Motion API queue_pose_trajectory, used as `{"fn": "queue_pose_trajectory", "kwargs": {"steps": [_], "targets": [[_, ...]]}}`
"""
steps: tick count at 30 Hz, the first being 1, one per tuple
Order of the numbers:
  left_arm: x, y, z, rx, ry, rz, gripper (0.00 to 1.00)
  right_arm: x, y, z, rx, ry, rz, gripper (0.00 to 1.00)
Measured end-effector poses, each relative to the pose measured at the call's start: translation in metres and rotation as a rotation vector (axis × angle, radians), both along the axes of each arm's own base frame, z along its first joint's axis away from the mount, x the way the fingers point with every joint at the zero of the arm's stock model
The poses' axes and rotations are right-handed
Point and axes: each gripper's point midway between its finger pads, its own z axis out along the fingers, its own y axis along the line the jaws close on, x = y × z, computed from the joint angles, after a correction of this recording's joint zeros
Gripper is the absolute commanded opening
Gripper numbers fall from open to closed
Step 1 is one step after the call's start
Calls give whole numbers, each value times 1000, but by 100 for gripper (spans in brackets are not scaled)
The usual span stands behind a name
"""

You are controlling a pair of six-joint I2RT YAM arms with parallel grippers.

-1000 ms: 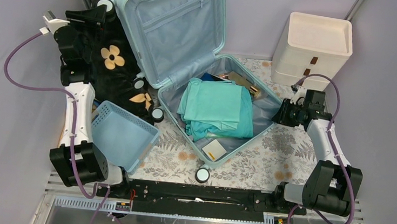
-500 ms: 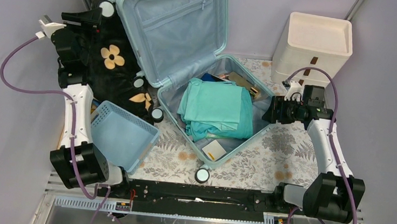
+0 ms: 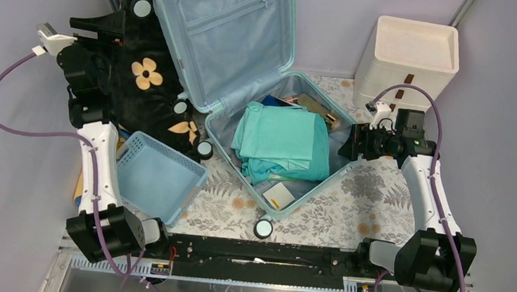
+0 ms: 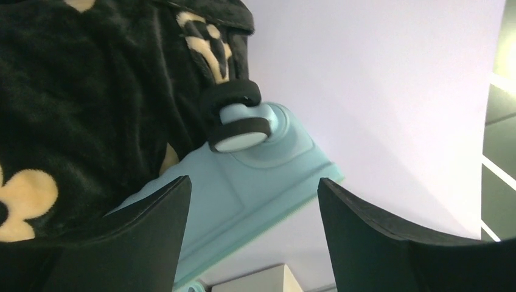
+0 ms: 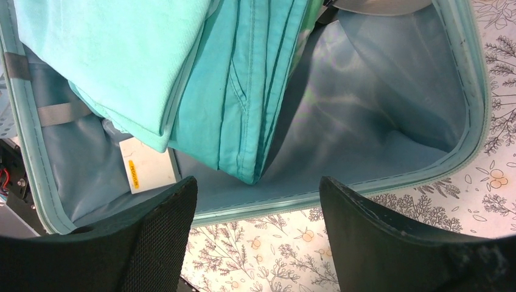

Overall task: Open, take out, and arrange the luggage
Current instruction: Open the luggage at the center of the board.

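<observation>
The pale aqua luggage [image 3: 223,37] lies open; its lid leans back against a black flowered blanket [image 3: 141,86]. The lower shell [image 3: 308,193] holds folded teal clothes [image 3: 281,141] and a white card [image 3: 279,195]. My left gripper [image 3: 119,22] hangs open just left of the lid's top wheel [image 3: 141,6], holding nothing. In the left wrist view that wheel [image 4: 237,121] and the lid corner [image 4: 243,201] show beyond the open left gripper [image 4: 252,188]. My right gripper [image 3: 346,145] is open over the shell's right rim [image 5: 341,191], beside the clothes [image 5: 122,55]; in its wrist view the gripper [image 5: 258,185] is empty.
A small blue basket [image 3: 158,176] stands tilted at the left front. The cream drawer unit [image 3: 407,64] is at the back right. A floral cloth [image 3: 363,205] covers the table. Brown items [image 3: 312,105] lie at the back of the shell.
Both grippers have opened. The left one has drawn back left from the lid's wheel, and the lid leans slightly further back. The right one has risen a little at the shell's rim.
</observation>
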Motion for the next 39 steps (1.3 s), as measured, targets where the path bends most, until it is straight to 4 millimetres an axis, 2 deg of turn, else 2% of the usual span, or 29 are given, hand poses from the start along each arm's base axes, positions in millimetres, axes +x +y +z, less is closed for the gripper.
{"fn": "queue_pose_trajectory", "kwargs": {"steps": [5,12,17,21,26,31,39], "targets": [[-16,-22,5,65,-43,-83,88,-3,1,0,-5,-3,26,84],[-36,-68,7,158,-123,-287,95,-6,3,9,14,-25,61,84],[-53,-123,8,217,-159,-482,95,-4,0,21,39,-51,64,86],[-66,-169,1,272,-164,-655,96,-1,0,33,50,-80,76,87],[-83,-207,-21,344,-145,-807,96,4,-1,49,42,-120,87,87],[-95,-225,-56,389,-92,-878,96,19,-3,68,34,-164,89,87],[-115,-265,-101,531,-23,-1012,96,43,-10,76,22,-192,70,88]]}}
